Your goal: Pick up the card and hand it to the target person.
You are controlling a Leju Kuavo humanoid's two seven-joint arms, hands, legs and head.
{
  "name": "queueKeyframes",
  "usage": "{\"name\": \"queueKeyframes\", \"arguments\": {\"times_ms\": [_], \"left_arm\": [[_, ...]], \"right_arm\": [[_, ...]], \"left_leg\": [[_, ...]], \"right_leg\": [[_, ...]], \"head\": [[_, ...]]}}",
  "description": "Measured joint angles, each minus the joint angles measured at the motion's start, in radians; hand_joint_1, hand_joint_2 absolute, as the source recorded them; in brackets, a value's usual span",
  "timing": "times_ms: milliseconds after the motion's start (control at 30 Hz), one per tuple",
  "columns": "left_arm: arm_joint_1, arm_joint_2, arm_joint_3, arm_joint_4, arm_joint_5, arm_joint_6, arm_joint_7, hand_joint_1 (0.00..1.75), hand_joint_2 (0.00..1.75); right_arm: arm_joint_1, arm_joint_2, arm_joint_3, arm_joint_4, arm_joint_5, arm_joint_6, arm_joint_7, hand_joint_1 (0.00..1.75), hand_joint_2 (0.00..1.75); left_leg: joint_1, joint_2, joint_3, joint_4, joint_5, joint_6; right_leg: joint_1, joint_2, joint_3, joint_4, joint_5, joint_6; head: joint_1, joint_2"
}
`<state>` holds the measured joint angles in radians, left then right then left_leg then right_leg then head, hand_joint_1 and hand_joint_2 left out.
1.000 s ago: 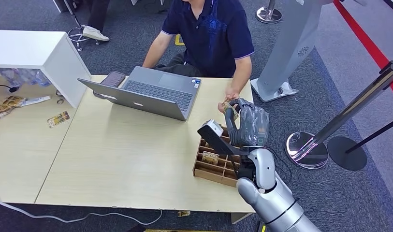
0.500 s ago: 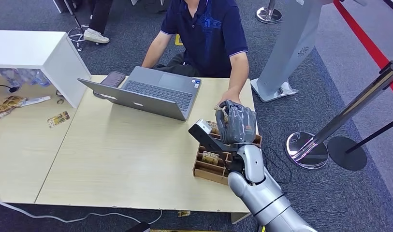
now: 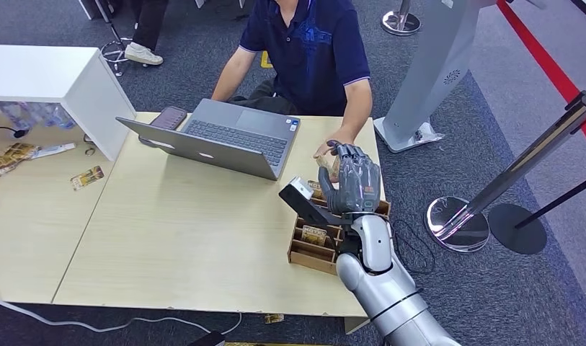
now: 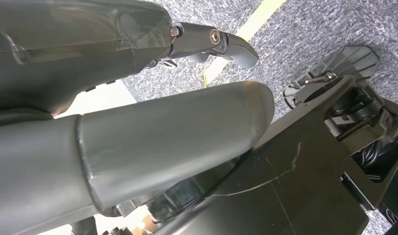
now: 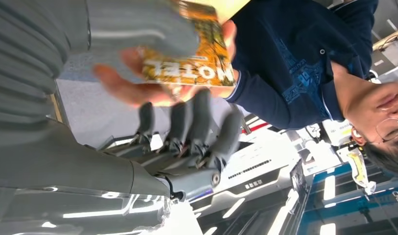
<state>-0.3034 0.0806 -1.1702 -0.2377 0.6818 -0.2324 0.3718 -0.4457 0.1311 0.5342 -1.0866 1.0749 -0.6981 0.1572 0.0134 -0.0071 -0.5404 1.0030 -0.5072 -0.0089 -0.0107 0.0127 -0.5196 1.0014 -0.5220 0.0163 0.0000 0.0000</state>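
Observation:
The card (image 5: 197,58), orange with printed letters, lies in the person's hand (image 5: 133,88), close against my right hand's thumb (image 5: 138,24). My right hand (image 3: 357,184) is raised over the table's right edge, its dark fingers (image 5: 201,122) stretched out and apart from the card. From the head view the card (image 3: 324,163) sits between the person's hand (image 3: 327,149) and my palm. The person in a dark blue shirt (image 3: 304,50) sits across the table. My left hand (image 4: 162,127) hangs by my body, holding nothing, thumb and finger apart.
A wooden compartment tray (image 3: 311,252) with more cards stands under my right forearm. An open laptop (image 3: 225,140) and a phone (image 3: 167,117) lie before the person. A white cabinet (image 3: 52,79) and loose cards (image 3: 86,176) are at the left. Stanchion bases (image 3: 455,220) stand right of the table.
My right hand has come down and a little left, and its fingers have straightened. The person's hand has come onto the card and now holds it.

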Motion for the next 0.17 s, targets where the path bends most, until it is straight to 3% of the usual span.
{"name": "queueKeyframes", "arguments": {"times_ms": [167], "left_arm": [[0.004,0.002,0.004,0.0,0.004,0.003,-0.003,0.0,0.0]], "right_arm": [[0.016,0.004,-0.014,-0.016,0.005,0.0,-0.018,0.0,1.75]], "left_leg": [[0.0,0.0,0.0,0.0,0.0,0.0]], "right_leg": [[0.0,0.0,0.0,0.0,0.0,0.0]], "head": [[0.0,0.0]]}}
